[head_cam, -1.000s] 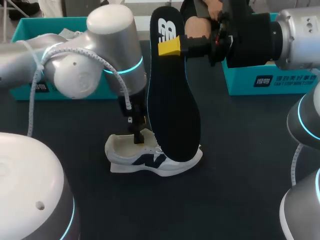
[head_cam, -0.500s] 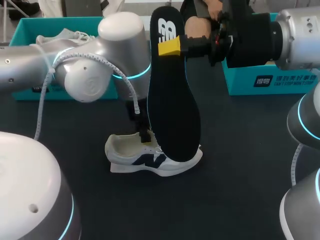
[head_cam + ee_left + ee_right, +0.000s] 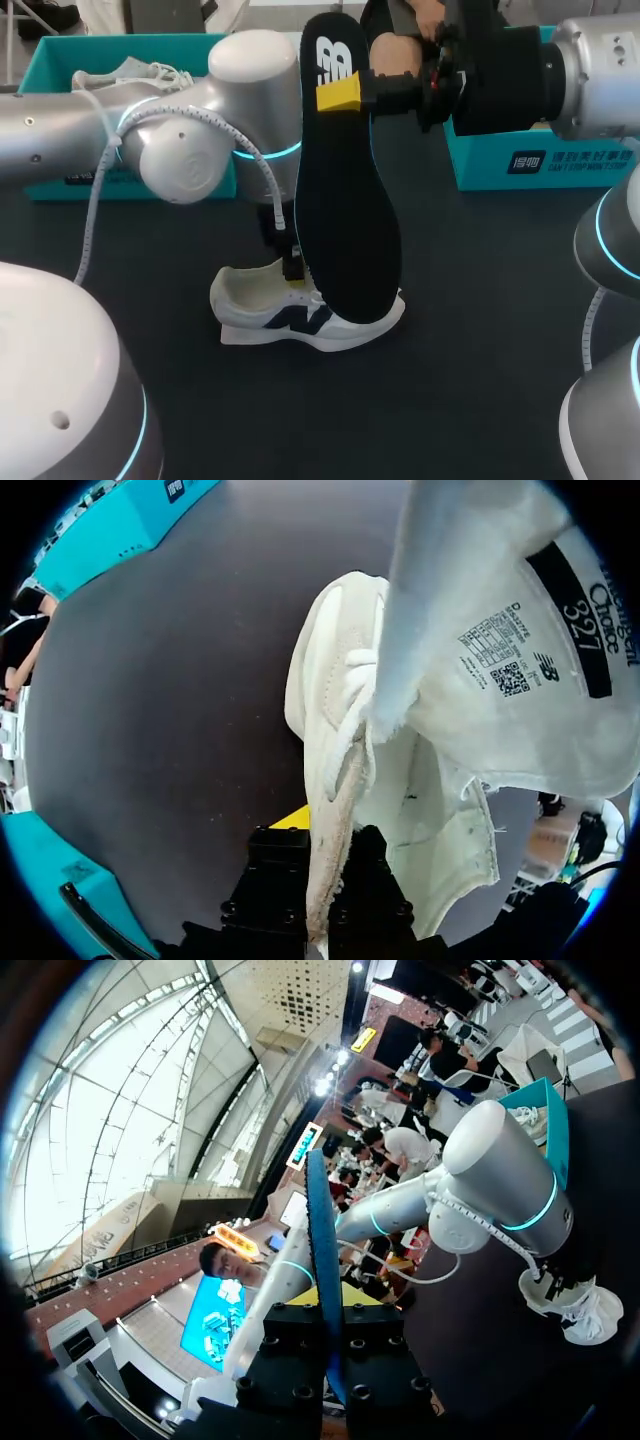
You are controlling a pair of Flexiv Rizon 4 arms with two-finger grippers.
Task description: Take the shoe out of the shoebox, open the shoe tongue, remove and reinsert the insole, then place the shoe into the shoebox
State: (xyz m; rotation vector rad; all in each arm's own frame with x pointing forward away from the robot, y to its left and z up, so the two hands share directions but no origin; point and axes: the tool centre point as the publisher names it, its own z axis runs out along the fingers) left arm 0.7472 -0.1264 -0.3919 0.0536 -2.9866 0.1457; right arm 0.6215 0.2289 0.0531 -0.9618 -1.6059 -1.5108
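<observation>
Black insole [image 3: 345,200], clamped in your right gripper [image 3: 336,93], hangs toe-down over the shoe [image 3: 300,322]; left gripper [image 3: 292,268] pinches its upper.

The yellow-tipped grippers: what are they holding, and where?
Right gripper: flat black insole, by its heel end. Left gripper: white sneaker, by its upper beside the laces.

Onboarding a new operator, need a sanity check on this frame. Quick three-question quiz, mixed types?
1. True or false: the black insole lies flat inside the white sneaker.
2. Which one holds the black insole? A: left gripper. B: right gripper. C: neither.
3. Does the white sneaker stand in a teal shoebox or on the table?
Key: 1 false, it is held upright outside the shoe. 2 B. 3 on the table.
</observation>
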